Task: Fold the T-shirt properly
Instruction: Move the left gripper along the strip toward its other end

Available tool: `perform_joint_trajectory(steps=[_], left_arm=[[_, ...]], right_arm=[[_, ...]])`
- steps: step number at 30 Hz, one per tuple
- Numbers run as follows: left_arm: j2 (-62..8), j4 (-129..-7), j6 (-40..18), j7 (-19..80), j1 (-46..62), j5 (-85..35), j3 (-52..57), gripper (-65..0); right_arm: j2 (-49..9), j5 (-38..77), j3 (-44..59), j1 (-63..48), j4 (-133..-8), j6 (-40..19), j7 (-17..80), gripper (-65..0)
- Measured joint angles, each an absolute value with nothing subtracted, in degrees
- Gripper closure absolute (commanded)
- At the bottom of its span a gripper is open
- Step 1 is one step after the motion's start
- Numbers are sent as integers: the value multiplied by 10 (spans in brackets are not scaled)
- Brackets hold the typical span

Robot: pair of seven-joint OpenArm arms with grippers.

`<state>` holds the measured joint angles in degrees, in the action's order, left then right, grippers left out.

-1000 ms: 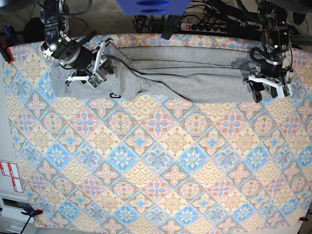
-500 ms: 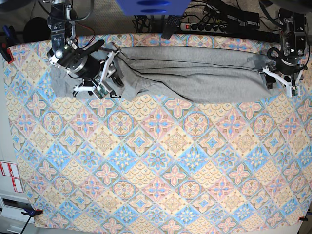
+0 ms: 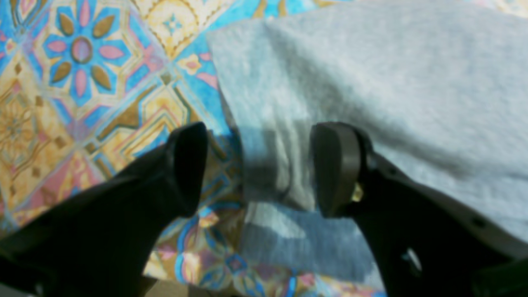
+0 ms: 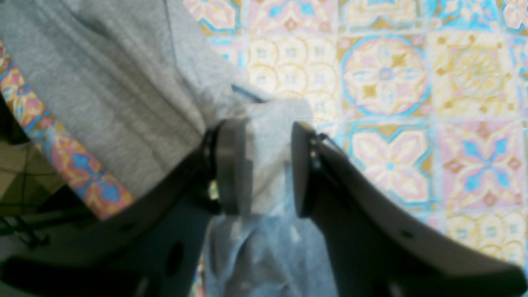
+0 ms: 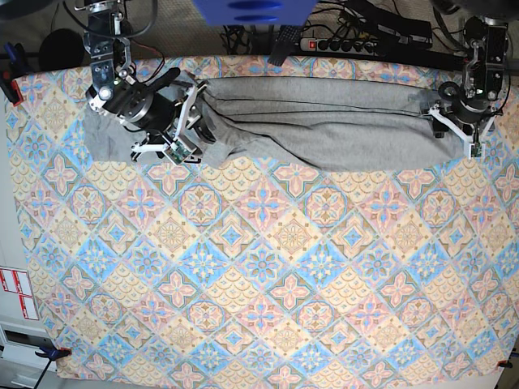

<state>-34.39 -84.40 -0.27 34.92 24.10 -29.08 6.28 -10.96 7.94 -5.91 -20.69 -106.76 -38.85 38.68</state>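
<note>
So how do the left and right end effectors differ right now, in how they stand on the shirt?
The left end effector stands wide open, a shirt corner lying loose between its fingers; the right end effector is partly open above the grey cloth, holding nothing. In the base view the left one sits at the shirt's right end, the right one near its left end. Both have dark fingers and hang over the patterned tablecloth.
</note>
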Motion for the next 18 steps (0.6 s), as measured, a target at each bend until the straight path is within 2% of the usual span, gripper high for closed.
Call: perform_joint_trajectory(steps=[15,17,18], left_arm=[[-317,-825,20,314,225,-276,-23,-401],[-315,-825,19,313,225,-277,-31,-348],[-315,-825,16,313,225,-284,-32,-299]], right_arm=[[-110,80,-59,-205,-1068,-390,386,-192],[-110,79,-59,-205,-1068,-390,386,-192],[-110,79,-59,-205,-1068,-390,386,-192]])
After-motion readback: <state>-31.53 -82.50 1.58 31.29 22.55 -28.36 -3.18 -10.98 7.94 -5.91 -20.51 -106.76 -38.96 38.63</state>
